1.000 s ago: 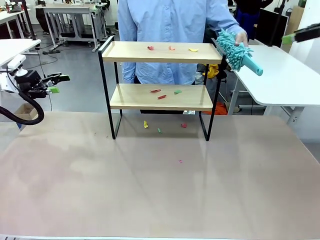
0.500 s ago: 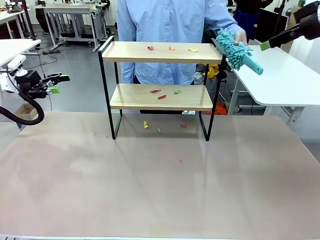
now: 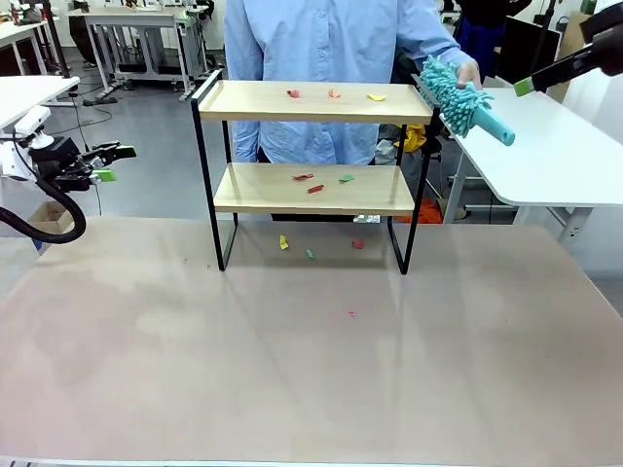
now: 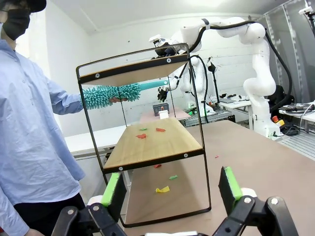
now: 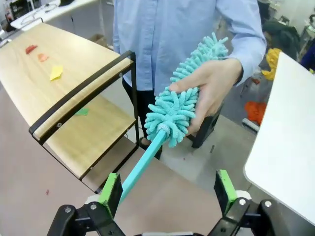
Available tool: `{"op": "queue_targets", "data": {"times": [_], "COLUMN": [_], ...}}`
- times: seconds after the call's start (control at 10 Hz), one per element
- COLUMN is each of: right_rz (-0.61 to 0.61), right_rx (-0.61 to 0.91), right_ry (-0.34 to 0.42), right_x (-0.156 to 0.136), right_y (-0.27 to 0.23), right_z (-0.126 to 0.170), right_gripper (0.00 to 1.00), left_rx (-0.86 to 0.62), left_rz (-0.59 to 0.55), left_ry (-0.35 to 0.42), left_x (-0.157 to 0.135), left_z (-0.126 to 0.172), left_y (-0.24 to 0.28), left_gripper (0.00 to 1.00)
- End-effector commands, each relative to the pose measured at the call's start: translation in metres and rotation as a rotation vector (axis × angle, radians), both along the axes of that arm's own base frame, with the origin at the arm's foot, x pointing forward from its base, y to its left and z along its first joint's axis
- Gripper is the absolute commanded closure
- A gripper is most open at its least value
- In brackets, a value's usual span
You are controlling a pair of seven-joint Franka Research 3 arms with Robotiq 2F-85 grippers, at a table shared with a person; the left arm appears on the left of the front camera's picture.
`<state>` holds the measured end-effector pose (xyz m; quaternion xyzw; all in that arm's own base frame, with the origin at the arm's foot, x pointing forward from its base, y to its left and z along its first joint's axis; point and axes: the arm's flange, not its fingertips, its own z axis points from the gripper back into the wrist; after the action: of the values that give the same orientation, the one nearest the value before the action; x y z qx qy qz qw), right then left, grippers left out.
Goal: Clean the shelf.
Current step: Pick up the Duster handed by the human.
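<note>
right gripper (image 5: 168,189): jaws wide, empty, I see it has moved in toward the duster (image 5: 182,105) handle a person's hand (image 5: 214,86) offers | left gripper (image 4: 172,189): open, unmoved | shelf (image 3: 311,102): left of right gripper, scraps (image 3: 334,94) uncleared | handover pending, I judge

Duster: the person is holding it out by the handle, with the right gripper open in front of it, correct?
No. The right wrist view shows the person's hand gripping the duster by its fluffy head, not the handle; the bare handle points toward the open right gripper.
</note>
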<state>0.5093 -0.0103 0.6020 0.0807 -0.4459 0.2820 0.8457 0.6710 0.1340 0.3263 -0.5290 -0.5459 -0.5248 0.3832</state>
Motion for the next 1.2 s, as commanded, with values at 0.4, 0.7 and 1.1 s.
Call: {"op": "queue_targets", "data": {"times": [0.4,0.7,1.1], "right_rz": [-0.208,-0.276,-0.38], "right_rx": [-0.173,-0.155,-0.142], "right_ry": [0.268,0.308,0.319], "right_x": [0.0,0.012,0.024], "right_y": [0.077,0.089,0.094], "right_z": [0.007,-0.005,-0.029], "right_gripper": [0.0,0.0,0.0], "left_rx": [0.009,0.009,0.009], "left_rz": [-0.004,-0.004,-0.004], "left_ry": [-0.017,-0.017,-0.017], "left_x": [-0.001,-0.001,-0.001], "left_z": [0.001,0.001,0.001], "left_y": [0.0,0.0,0.0], "left_gripper": [0.0,0.0,0.0]}}
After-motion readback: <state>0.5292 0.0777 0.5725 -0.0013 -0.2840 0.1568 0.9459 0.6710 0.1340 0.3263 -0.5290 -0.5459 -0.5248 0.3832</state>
